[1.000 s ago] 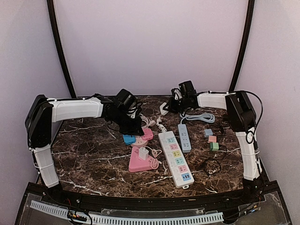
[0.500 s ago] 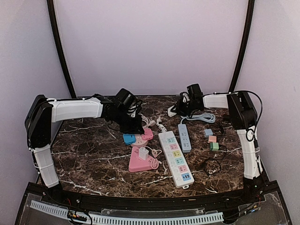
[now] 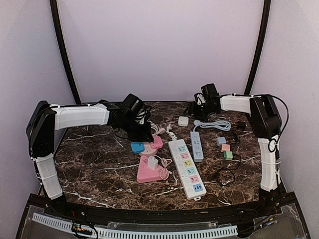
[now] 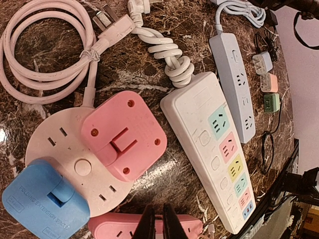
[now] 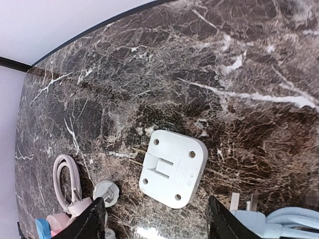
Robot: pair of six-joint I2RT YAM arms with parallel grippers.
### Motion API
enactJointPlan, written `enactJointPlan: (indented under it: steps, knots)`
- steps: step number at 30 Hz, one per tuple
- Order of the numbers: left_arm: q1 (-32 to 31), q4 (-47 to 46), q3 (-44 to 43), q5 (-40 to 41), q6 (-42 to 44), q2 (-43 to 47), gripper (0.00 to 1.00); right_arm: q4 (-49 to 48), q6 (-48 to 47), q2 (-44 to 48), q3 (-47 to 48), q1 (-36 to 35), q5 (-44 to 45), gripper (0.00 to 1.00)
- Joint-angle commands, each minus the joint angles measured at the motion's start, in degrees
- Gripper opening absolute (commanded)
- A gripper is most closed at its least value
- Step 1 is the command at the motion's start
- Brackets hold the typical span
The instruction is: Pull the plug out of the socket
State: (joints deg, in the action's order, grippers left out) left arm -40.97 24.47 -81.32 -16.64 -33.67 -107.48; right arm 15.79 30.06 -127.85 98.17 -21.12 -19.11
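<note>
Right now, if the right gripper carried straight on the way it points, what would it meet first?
Probably the white plug adapter, lying loose on the marble table and framed between the open jaws of the right gripper. How far off it is remains unclear.

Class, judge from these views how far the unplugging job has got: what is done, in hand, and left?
Done: one white plug lies loose on the table, on no socket, under the open right gripper. In hand: nothing; the left gripper hovers shut over the round socket. Left: the pink plug and blue plug sit in that socket.
</note>
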Motion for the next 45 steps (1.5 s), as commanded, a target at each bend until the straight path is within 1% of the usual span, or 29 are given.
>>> enactJointPlan:
  steps: [1,7,11,12,16,21,25,29,32,35,39,45]
  knots:
    - [0.62,0.42,-0.89,0.02,0.90,0.78,0.07,1.81,-3.14,5.85,-2.61,-1.30,3.99,0.67]
    - [1.20,2.87,-1.47,2.20,1.73,0.90,0.07,1.63,-4.88,10.64,-7.01,-5.60,4.06,0.67]
    - [2.75,2.49,1.60,3.45,0.21,3.51,0.08,1.76,-5.45,11.64,-7.80,-10.06,2.48,0.67]
    - [3.69,1.96,3.14,3.50,-0.15,4.63,0.08,1.57,-5.29,11.77,-7.89,-11.07,1.91,0.66]
    - [6.84,-0.44,8.78,3.19,-1.84,8.26,0.12,0.21,-4.07,10.96,-7.17,-15.24,-0.26,0.58]
    - [10.83,-3.81,15.57,2.35,-3.58,11.78,0.19,0.51,-3.70,8.36,-3.74,-19.82,-1.11,0.50]
    - [13.34,-8.50,20.21,-1.05,-5.26,13.00,0.27,0.71,-3.39,6.29,-1.78,-22.21,-1.35,0.47]
    - [15.02,-13.08,23.14,-5.39,-7.09,12.61,0.38,0.06,-2.51,4.57,-0.66,-23.76,-2.29,0.44]
    - [15.52,-17.32,24.51,-8.05,-8.59,12.01,0.44,1.36,-3.39,3.79,0.23,-24.61,0.20,0.44]
    - [15.69,-20.23,26.00,-10.72,-9.87,11.07,0.48,2.14,-4.63,4.42,-0.96,-24.67,3.24,0.49]
    - [15.91,-22.40,27.06,-12.35,-11.03,9.69,0.48,3.41,-6.08,4.82,-1.94,-24.43,5.53,0.52]
    - [15.92,-25.50,28.06,-14.47,-12.70,7.43,0.49,3.97,-6.49,5.59,-3.52,-24.32,7.65,0.60]
